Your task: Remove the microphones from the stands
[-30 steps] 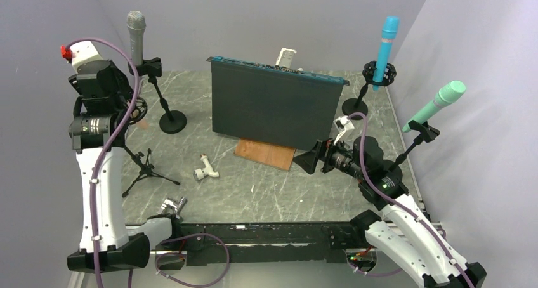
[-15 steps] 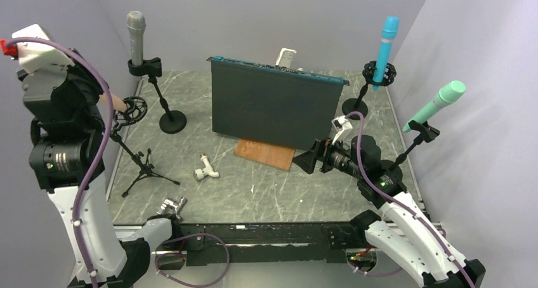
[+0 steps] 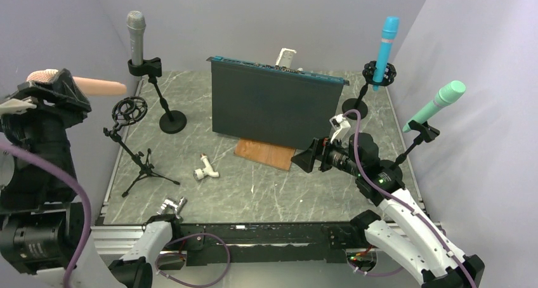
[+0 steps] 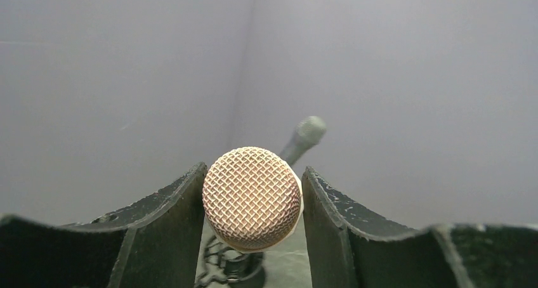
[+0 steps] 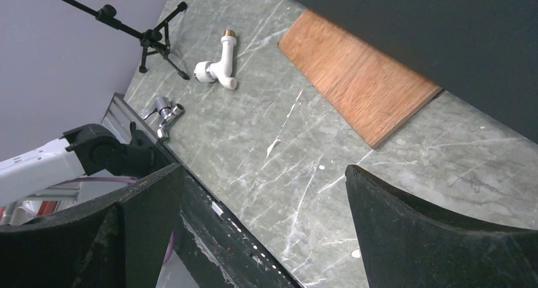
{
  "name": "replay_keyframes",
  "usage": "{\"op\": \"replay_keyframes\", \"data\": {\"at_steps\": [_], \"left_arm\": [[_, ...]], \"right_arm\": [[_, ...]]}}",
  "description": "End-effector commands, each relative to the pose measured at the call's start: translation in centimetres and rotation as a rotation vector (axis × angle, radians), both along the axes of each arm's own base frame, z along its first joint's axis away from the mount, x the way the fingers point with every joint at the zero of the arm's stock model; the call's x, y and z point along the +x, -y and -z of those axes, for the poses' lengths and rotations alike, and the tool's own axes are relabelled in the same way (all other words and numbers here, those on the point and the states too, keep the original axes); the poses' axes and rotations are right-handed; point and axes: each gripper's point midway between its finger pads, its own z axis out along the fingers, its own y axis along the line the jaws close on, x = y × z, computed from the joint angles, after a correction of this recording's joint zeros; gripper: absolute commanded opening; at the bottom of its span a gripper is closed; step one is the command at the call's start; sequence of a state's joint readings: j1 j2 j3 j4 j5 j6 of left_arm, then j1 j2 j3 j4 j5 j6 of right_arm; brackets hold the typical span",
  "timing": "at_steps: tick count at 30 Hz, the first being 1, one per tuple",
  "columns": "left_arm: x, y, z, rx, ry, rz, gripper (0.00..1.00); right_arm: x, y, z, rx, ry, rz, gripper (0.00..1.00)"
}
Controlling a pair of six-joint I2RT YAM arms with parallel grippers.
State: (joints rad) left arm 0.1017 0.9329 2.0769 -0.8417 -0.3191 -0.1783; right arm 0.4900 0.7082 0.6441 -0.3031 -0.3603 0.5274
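Note:
My left gripper [image 3: 60,85] is shut on a peach-pink microphone [image 3: 98,85] and holds it level, high above the table's left side. In the left wrist view its gold mesh head [image 4: 252,198] fills the gap between my fingers [image 4: 171,218]. The tripod stand with the black round shock-mount cradle [image 3: 129,110] stands empty below and to the right of the microphone, clear of it. My right gripper [image 3: 309,158] is open and empty, low over the table right of centre, pointing left.
A grey microphone [image 3: 136,35] stands in a round-base stand at back left. A blue microphone [image 3: 385,42] and a mint one [image 3: 438,101] sit in stands at right. A dark panel [image 3: 274,107] leans over a wooden board [image 3: 263,153]. A white pipe fitting [image 3: 206,169] and a chrome fitting [image 3: 170,205] lie near the front.
My left arm has risen and swung toward the camera, lifting the peach microphone up out of the shock-mount cradle. The right arm has barely moved.

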Motion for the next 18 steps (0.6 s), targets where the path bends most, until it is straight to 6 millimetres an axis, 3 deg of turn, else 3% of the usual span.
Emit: {"op": "replay_keyframes", "data": {"at_steps": [1,5,9,13,18], "left_arm": [[2.1,5.1,-0.2,-0.012,0.018,0.298,0.0],[5.5,11.0,3.2,-0.059,-0.092,0.652,0.0],[8.6,15.1,8.6,-0.195,-0.244,0.926,0.0],[10.0,17.4,14.8,-0.343,-0.35,0.979,0.0],[10.7,23.2,21.7,-0.44,-0.508,1.045,0.0]], "right_arm": [[0.2,-0.3,-2.5,0.031,0.057,-0.009,1.0],[0.2,-0.2,-2.6,0.028,0.065,-0.004,1.0],[0.2,0.0,-2.8,0.03,0.067,0.006,1.0],[0.2,0.4,-3.6,0.047,0.088,0.039,1.0],[0.6,1.6,-4.3,0.052,0.123,0.112,1.0]]}}
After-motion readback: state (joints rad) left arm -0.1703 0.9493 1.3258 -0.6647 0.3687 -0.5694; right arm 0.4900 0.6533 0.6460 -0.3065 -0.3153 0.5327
